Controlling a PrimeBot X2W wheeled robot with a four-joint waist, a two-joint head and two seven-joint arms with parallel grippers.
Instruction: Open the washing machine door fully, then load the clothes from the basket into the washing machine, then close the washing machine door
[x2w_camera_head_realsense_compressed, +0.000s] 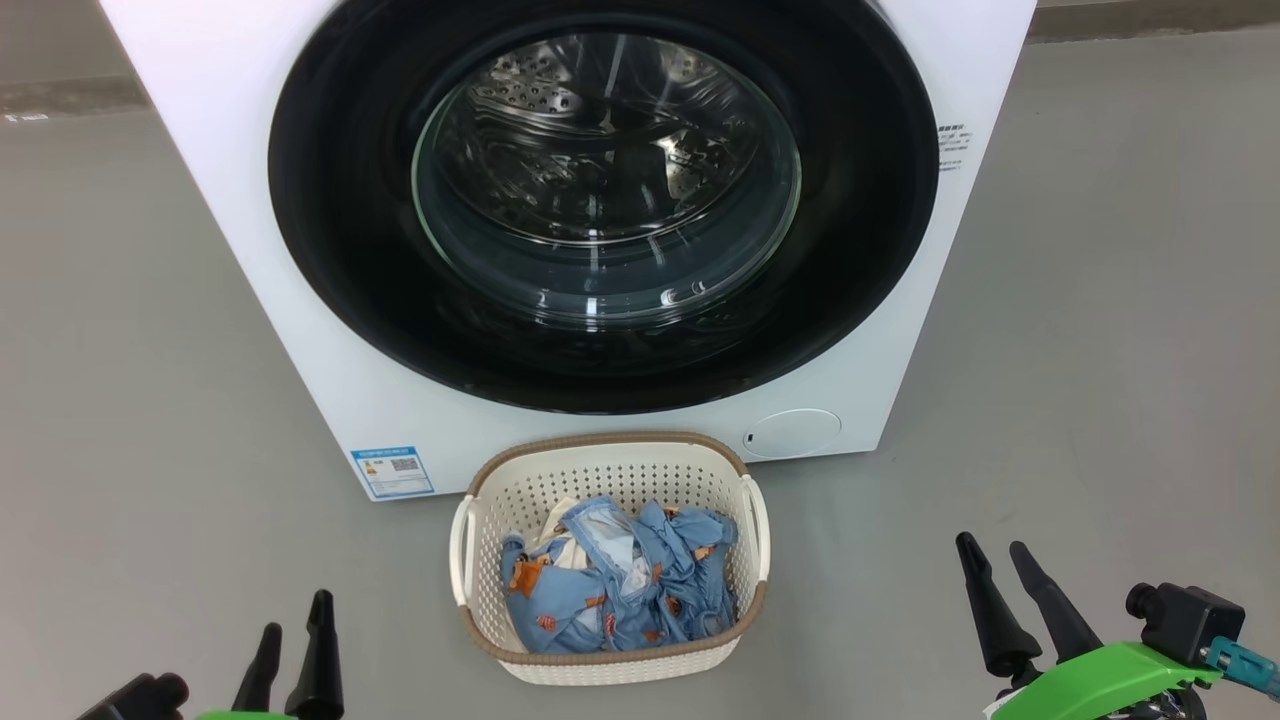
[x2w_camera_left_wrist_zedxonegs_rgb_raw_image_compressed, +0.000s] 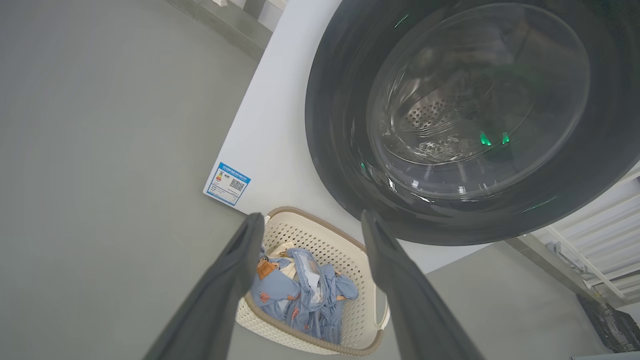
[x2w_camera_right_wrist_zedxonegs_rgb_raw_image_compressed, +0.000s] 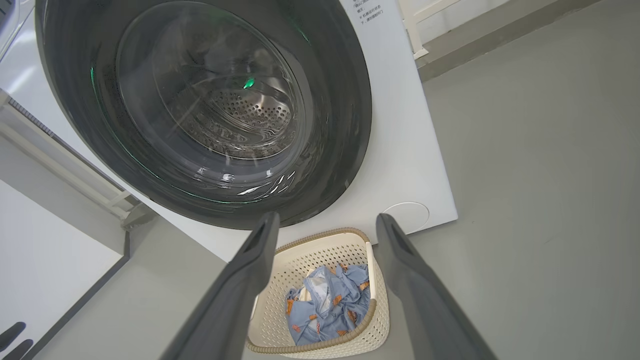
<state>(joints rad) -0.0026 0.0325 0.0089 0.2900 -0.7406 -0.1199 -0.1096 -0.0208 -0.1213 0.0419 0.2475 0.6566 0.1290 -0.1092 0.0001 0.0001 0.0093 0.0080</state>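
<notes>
Washing machine door (x2w_camera_head_realsense_compressed: 603, 200): how does it sit?
– You see it shut flat against the front of the white washing machine (x2w_camera_head_realsense_compressed: 420, 420), with the black ring all round and the steel drum showing through the glass.
– And the clothes?
– Your clothes (x2w_camera_head_realsense_compressed: 610, 590) lie bunched in the basket (x2w_camera_head_realsense_compressed: 610, 478), a blue heap with orange-brown prints and a bit of cream cloth near the back. The basket stands on the grey floor (x2w_camera_head_realsense_compressed: 1100, 400) just in front of the machine, below the door. Sideways it sits between the blue sticker (x2w_camera_head_realsense_compressed: 393, 472) and the small round flap (x2w_camera_head_realsense_compressed: 792, 433). Whether it touches the machine, I cannot tell.
– My grippers?
– Your left gripper (x2w_camera_head_realsense_compressed: 296, 615) hangs low to the left of the basket and your right gripper (x2w_camera_head_realsense_compressed: 992, 545) to its right, both well apart from it. On each the fingers stand apart with nothing between them. Both wrist views look past the spread fingers at the basket and the door.
</notes>
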